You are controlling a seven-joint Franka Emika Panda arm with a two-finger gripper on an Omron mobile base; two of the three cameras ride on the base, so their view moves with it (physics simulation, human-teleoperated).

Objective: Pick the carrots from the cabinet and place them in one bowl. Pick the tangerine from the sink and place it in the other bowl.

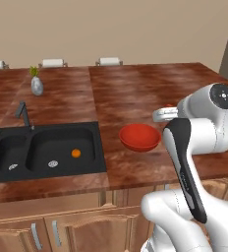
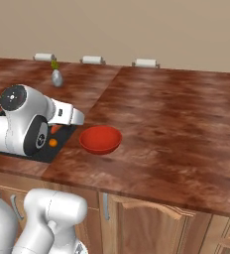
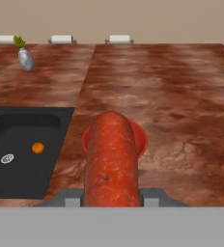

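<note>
Sausage first: I have the long reddish-orange sausage (image 3: 111, 159) pinched in my pincer (image 3: 111, 201), with the two small dark tips pressed on either side of its thick end, so the pincer is closed tight around it. The sausage sticks out forward from the hand and points toward the shallow shiny red round bowl (image 1: 140, 137), which sits on the brown wooden counter (image 1: 150, 88) just beside the black sink (image 1: 44, 150). From the hand camera the far end of the sausage covers part of the bowl's rim, so I think I am lined up with it but not over it yet. I hold the sausage this way so I can carry it above the bowl and let it drop in. The small round bright orange tangerine (image 1: 75, 153) lies in the sink's right basin, near a silver drain. It waits there because it goes in the other bowl later. A little grey vase with a green sprig (image 1: 36, 84) stands far back on the counter, well out of my way. I cannot see a second sausage.
</note>
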